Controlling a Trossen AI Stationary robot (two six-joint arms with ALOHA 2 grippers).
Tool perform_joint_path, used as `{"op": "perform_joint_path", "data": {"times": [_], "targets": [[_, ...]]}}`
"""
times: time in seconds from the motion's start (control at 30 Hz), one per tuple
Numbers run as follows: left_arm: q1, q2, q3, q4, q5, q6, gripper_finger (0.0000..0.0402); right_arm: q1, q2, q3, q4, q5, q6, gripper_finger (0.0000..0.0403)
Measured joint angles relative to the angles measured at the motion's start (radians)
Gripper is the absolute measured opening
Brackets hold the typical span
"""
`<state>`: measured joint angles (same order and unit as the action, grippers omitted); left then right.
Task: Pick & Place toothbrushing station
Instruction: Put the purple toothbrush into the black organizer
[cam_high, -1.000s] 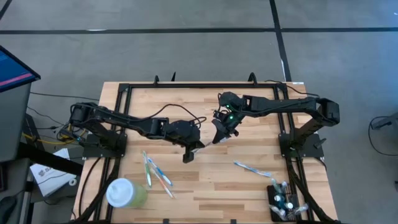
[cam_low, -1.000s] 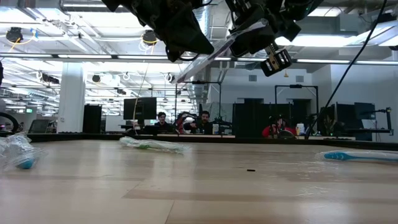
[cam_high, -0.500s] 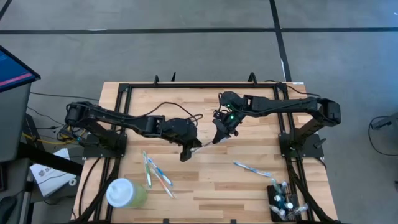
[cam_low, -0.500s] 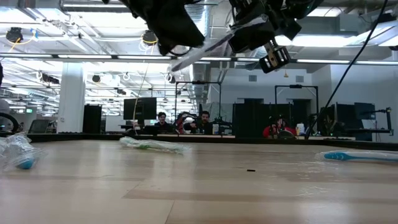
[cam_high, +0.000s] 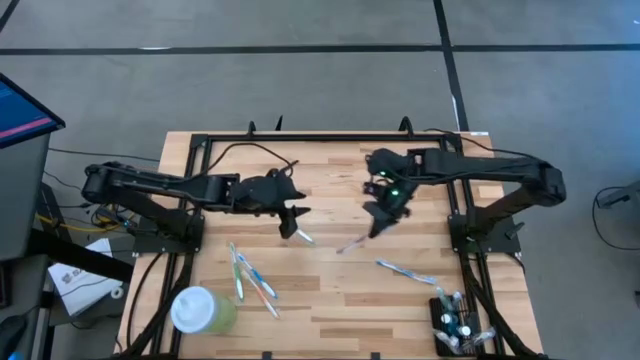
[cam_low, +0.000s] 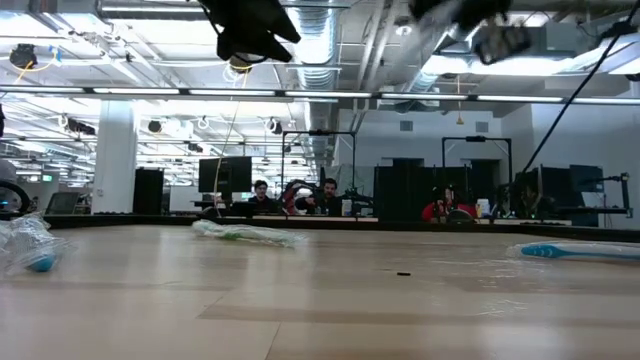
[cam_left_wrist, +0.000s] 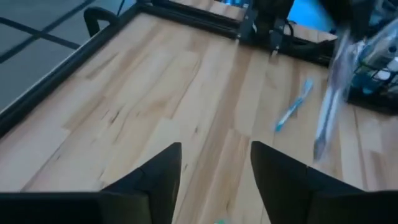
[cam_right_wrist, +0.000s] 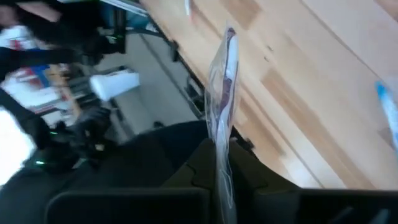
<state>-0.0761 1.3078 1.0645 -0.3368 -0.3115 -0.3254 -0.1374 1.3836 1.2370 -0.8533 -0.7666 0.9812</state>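
- The right gripper (cam_high: 378, 222) hangs above the middle of the table (cam_high: 330, 300), clamped shut on one end of a wrapped toothbrush (cam_high: 355, 241), whose free end slants out and down toward the table's centre. The right wrist view shows the wrapper (cam_right_wrist: 222, 93) pinched edge-on between the dark fingers, so the hold looks thin.
- Risk: the slippery wrapper could slide out of that narrow pinch on the way to the toothbrushing station (cam_high: 456, 325), which sits well apart at the table's near right corner, already holding several brushes.
- Risk: the brush is held by one end at a slant, so its far tip may miss a slot in the grid top or knock the brushes already standing there.
- Risk: a loose blue toothbrush (cam_high: 405, 271) lies between the gripper and the station; a low pass could sweep it aside.
- The left gripper (cam_high: 291, 222) hovers left of centre with its fingers apart and nothing between them; the left wrist view shows bare wood in the gap.
- The high view shows the station, the green cup (cam_high: 201, 310) and the toothbrushes (cam_high: 252, 275) beside it at the near left.
- The low view shows only the arms' undersides at the top, both well clear of the wood, with people seated in the room behind; it does not show the station.
- The left wrist view sees the held brush (cam_left_wrist: 328, 115) hanging in the air.
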Motion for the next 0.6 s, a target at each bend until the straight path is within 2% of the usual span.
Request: {"op": "perform_joint_path", "data": {"times": [0.17, 0.4, 0.5, 0.6], "targets": [[-0.001, -0.003, 0.0, -0.006, -0.003, -0.025, 0.0189, 0.062, -0.094, 0.15, -0.262, 0.138, -0.007, 0.0009], [-0.016, 0.008, -0.001, 0.003, -0.003, -0.107, 0.0179, 0.211, -0.179, 0.389, -0.613, 0.383, 0.1, 0.001], [-0.026, 0.008, 0.0, 0.003, -0.003, -0.152, 0.0176, 0.306, -0.192, 0.478, -0.72, 0.472, 0.172, 0.0008], [-0.04, 0.008, 0.0, 0.008, -0.003, -0.201, 0.0175, 0.411, -0.208, 0.519, -0.713, 0.526, 0.249, 0.0014]]}}
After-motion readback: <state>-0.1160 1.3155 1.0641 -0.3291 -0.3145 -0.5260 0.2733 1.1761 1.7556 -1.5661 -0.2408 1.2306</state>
